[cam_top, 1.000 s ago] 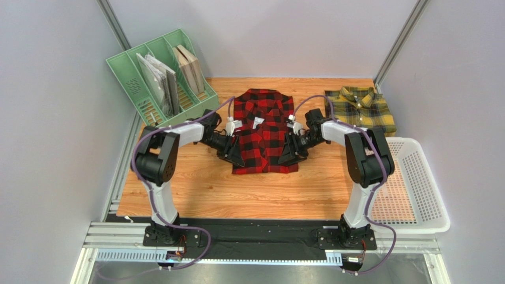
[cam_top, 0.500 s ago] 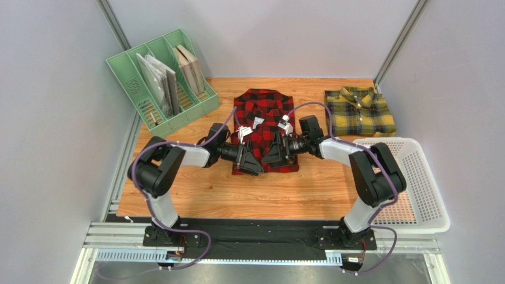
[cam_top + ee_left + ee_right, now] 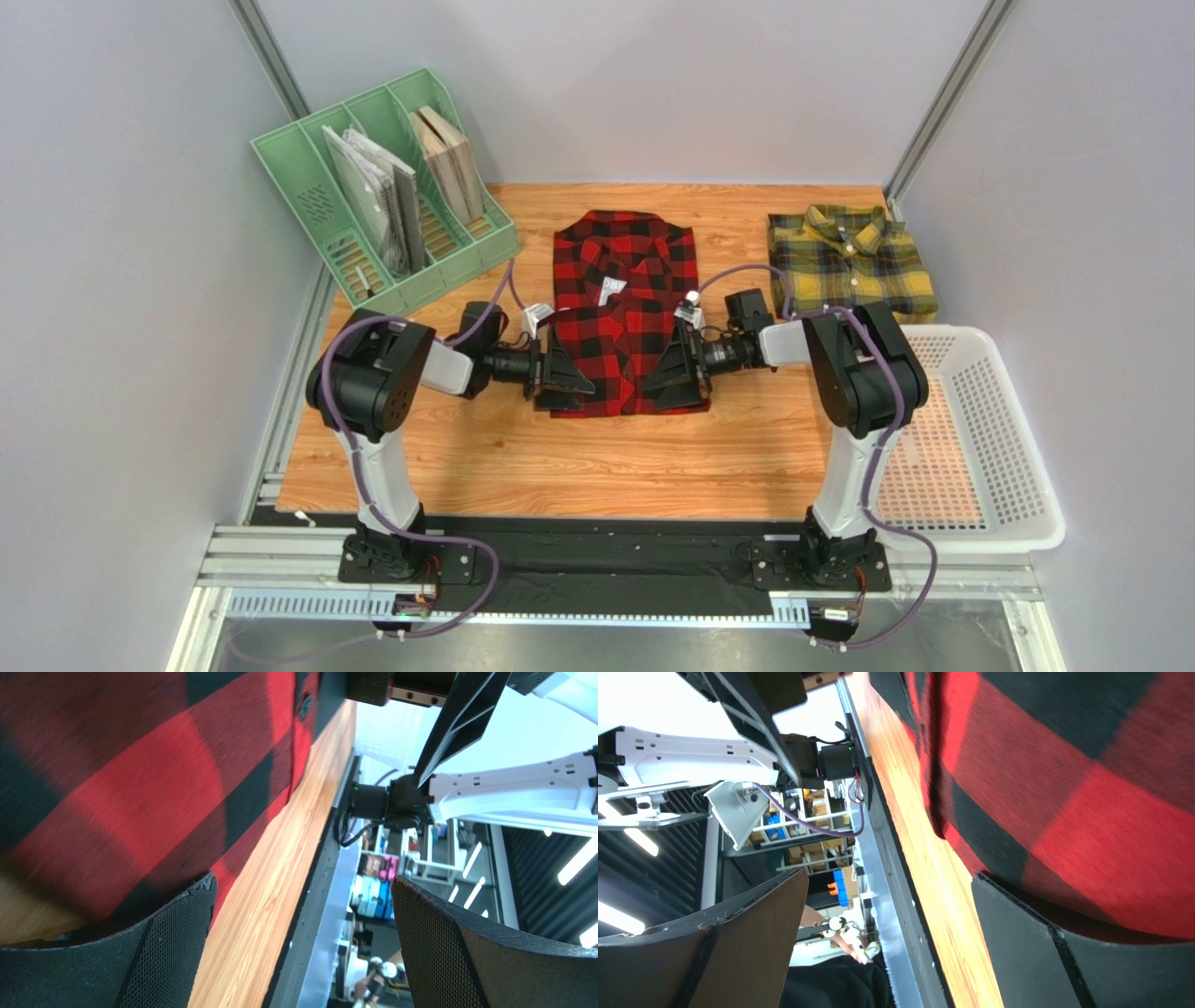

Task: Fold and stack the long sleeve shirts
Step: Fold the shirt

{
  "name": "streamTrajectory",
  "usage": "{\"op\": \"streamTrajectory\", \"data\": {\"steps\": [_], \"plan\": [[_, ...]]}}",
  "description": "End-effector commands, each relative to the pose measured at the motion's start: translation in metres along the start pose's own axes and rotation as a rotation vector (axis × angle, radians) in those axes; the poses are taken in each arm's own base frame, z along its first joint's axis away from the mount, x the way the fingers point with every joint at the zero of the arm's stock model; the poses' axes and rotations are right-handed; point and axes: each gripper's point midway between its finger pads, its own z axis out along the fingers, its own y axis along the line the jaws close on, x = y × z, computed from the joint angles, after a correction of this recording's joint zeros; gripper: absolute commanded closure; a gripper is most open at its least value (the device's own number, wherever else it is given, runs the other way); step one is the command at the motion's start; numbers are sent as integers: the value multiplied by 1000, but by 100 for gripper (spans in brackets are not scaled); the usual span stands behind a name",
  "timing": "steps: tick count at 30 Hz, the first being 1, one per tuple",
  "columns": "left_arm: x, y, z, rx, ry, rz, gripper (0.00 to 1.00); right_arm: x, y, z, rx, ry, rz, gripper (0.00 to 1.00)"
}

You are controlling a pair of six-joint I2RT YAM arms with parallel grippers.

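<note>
Red shirt point(image 3: 622, 301) lies folded mid surface point(image 3: 561, 462), a claw at each lower corner.
Left claw point(image 3: 568, 381) and right claw point(image 3: 671, 381) both gape wide at its hem, one finger of each by the cloth; yellow shirt point(image 3: 852, 261) lies folded at the far right corner, well apart.

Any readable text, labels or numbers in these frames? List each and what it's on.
Nothing here can be read.
White tag on the red shirt: too small to read.
Boxes on shelves beyond the table, left wrist view: blurred, unreadable.
Papers in the green rack: no print legible.
</note>
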Motion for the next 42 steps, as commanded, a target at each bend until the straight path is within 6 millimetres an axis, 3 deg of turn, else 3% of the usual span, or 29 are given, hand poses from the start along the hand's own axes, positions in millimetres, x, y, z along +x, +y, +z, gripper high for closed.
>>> {"op": "streamTrajectory", "data": {"steps": [1,3,5,6,7,9,10,11,12,14,15,16,18,19,24,29,34,38,41,42], "plan": [[14,37,-20,-173,-54,12,1,24,-15,-18,128,14,39,0],[14,30,-26,-172,-59,30,2,23,-2,-28,147,0,-22,0],[8,6,-31,-131,-58,148,3,30,1,-39,177,21,-61,0],[15,1,-35,-138,-31,140,4,36,8,-45,185,29,-24,0],[3,-22,-41,-129,-50,250,5,35,10,-50,178,24,-60,0],[8,-33,-52,-178,-10,408,7,21,26,-61,187,-18,-118,2],[-7,-55,-61,-241,-49,573,10,13,31,-64,206,-38,-163,5],[2,-50,-68,-314,16,710,11,5,34,-66,227,-57,-196,7],[11,-56,-64,-340,77,827,14,-15,36,-70,279,-99,-269,10],[11,-49,-74,-559,138,1074,26,-32,36,-65,329,-101,-330,28],[21,-51,-61,-577,229,1270,29,-54,43,-68,375,-126,-389,35],[20,-47,-66,-656,241,1358,33,-62,39,-64,391,-123,-396,46],[27,-57,-46,-642,290,1552,37,-82,40,-58,433,-143,-450,55],[26,-50,-44,-698,320,1592,40,-96,49,-56,440,-159,-494,61],[33,-53,5,-713,355,1860,42,-127,43,-29,462,-124,-572,65],[28,-37,41,-777,362,1968,43,-150,43,0,430,-60,-649,64],[21,-3,61,-842,412,2034,44,-164,7,13,459,-5,-659,64],[12,13,72,-882,442,2073,45,-161,-28,19,497,30,-617,65],[9,26,75,-910,481,2085,57,-148,-44,22,505,64,-579,65],[8,28,74,-921,495,2092,74,-139,-50,24,506,77,-562,65]]}}
